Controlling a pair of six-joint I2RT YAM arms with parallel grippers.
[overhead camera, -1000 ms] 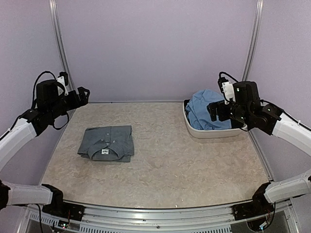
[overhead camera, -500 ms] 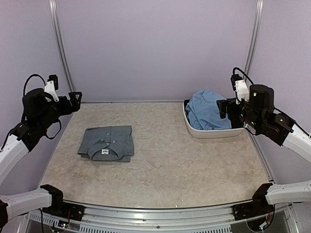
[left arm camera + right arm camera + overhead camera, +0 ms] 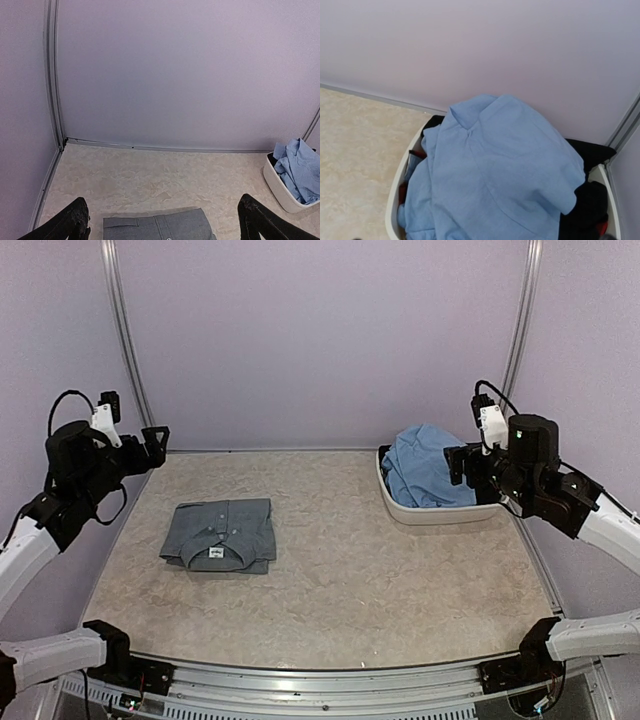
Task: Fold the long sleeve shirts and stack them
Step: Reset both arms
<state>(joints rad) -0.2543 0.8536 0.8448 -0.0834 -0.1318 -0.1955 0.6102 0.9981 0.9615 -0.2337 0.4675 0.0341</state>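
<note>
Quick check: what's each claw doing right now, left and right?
Left claw: open, holding nothing.
Right claw: open, holding nothing.

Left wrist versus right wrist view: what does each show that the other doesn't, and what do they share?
Only the left wrist view: the folded grey shirt on the table, with the open left fingers in the bottom corners. Only the right wrist view: dark cloth showing around the blue shirt inside the white basin. Both: that crumpled blue shirt in the basin, the table and the lilac wall.
</note>
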